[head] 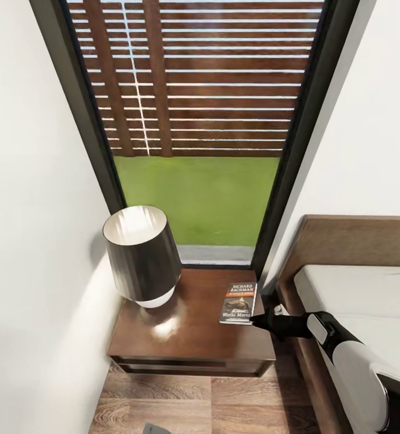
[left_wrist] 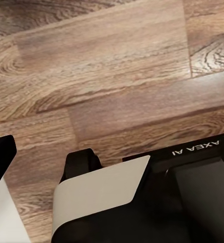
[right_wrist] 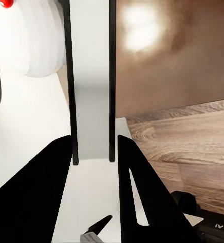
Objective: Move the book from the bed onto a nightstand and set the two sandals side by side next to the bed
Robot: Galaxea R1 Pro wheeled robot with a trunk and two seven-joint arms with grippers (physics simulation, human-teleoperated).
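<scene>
On the nightstand (head: 187,337) — a low square cabinet of glossy dark-brown wood with one drawer front — the book (head: 238,303) lies flat near the edge that faces the bed (head: 356,295). It is a thin paperback with a dark cover, an orange band and white letters. Beside it, on the far side from the bed, stands a lamp (head: 142,256) with a dark tapered shade and a rounded white base. The right pincer (head: 257,319) reaches in from the bed side, its black tip touching the near corner of the book. In the right wrist view the book (right_wrist: 91,81) appears edge-on as a pale slab between the two black fingers (right_wrist: 142,202), so the right pincer is clenched around it. The bed has a smooth light-grey mattress and a brown wooden frame. Behind the nightstand a tall dark-framed window (head: 200,132) shows green lawn and brown slats. The left wrist view looks at the wood-plank floor (left_wrist: 102,76) — I cannot tell the state of the left pincer.
</scene>
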